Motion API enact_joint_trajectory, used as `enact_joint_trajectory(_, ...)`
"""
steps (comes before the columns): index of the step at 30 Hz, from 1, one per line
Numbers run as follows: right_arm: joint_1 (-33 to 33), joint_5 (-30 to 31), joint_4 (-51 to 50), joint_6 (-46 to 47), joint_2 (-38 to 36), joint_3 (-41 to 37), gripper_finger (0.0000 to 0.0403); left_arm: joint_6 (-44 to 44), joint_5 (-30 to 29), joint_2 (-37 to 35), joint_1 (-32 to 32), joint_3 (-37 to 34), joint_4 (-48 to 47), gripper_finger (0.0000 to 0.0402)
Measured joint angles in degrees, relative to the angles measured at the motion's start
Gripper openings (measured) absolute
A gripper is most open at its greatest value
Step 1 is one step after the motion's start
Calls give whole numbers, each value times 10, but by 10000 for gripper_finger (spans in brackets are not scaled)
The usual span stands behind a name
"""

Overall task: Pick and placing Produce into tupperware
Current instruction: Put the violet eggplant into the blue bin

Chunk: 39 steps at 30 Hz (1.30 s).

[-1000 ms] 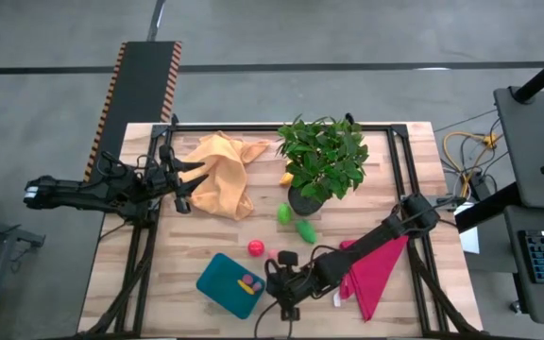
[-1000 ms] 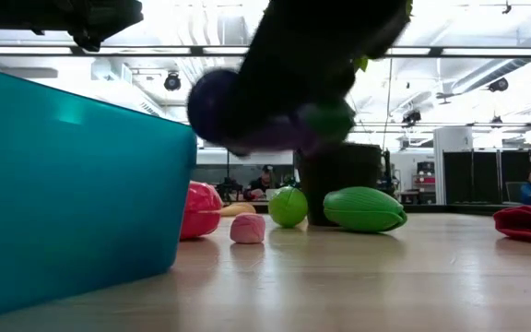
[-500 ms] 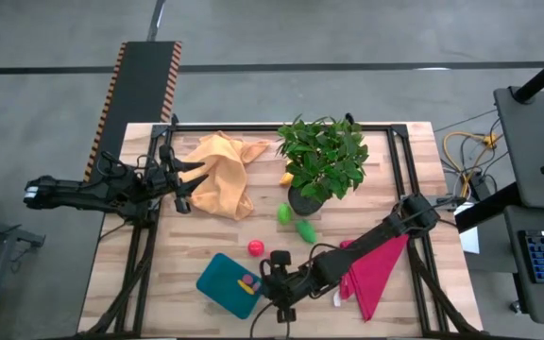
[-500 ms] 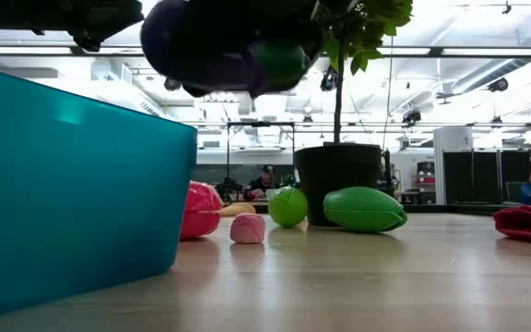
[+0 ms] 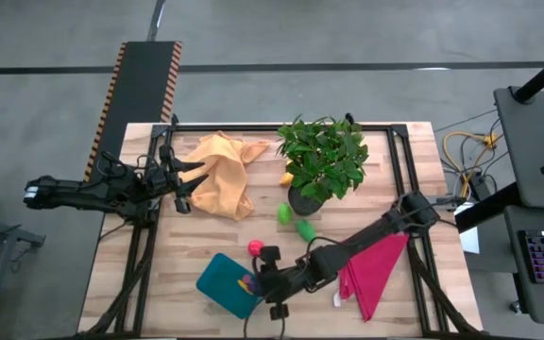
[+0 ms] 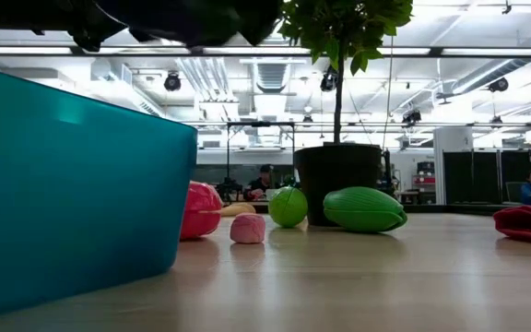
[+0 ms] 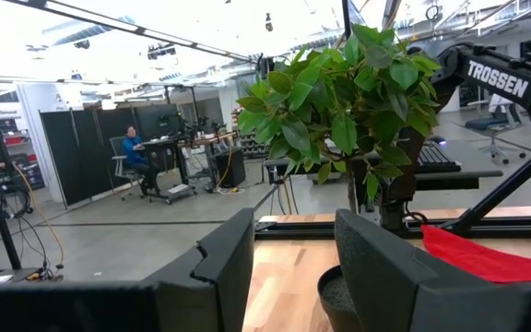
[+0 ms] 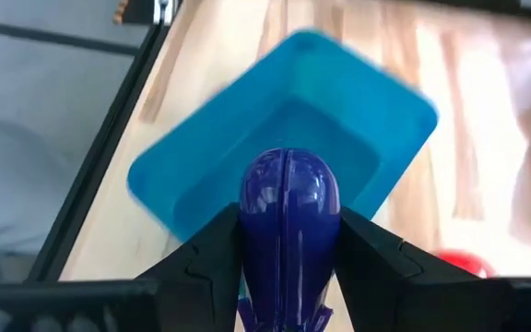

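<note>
Two dark fingers (image 8: pixel 212 251) of the right gripper (image 8: pixel 289 254) clamp a glossy purple toy vegetable (image 8: pixel 289 217) from either side, its rounded end pointing out past the tips. Directly beyond it lies the teal tupperware (image 8: pixel 219 157), so the piece hangs over the tub's open mouth, nearer one long wall than the middle.

My worry is the release: dropped from here, the smooth rounded piece could strike the rim or bounce off the tub floor and roll out onto the wood. A sideways nudge from the arm could also shove the light tub.

From above, the right gripper (image 5: pixel 270 283) sits at the tub's (image 5: pixel 217 280) edge, with a yellow piece (image 5: pixel 247 282) just showing inside. More produce rests beyond the tub toward the potted plant (image 5: pixel 321 156): a red piece (image 5: pixel 253 247), a round green one (image 5: pixel 283 213) and an oval green one (image 5: pixel 305 229).

Far from the tub, by the orange cloth (image 5: pixel 220 175), the left gripper (image 5: pixel 183 184) waits with fingers (image 7: pixel 229 267) apart, holding nothing.
</note>
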Motion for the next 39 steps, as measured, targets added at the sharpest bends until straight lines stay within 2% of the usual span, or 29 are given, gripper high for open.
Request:
enact_joint_trajectory(8,-12,0,47,-26,0,-6,137,0,0,0,0,0,0,140)
enact_joint_trajectory(14,-16,0,79,-35,27,-10,137,0,0,0,0,0,0,140)
enact_joint_trajectory(26,-16,-11,135,-24,52,-10,137,0,0,-1,0,0,0,140)
enact_joint_trajectory(39,-16,-16,150,7,78,-10,136,0,0,0,0,0,0,140)
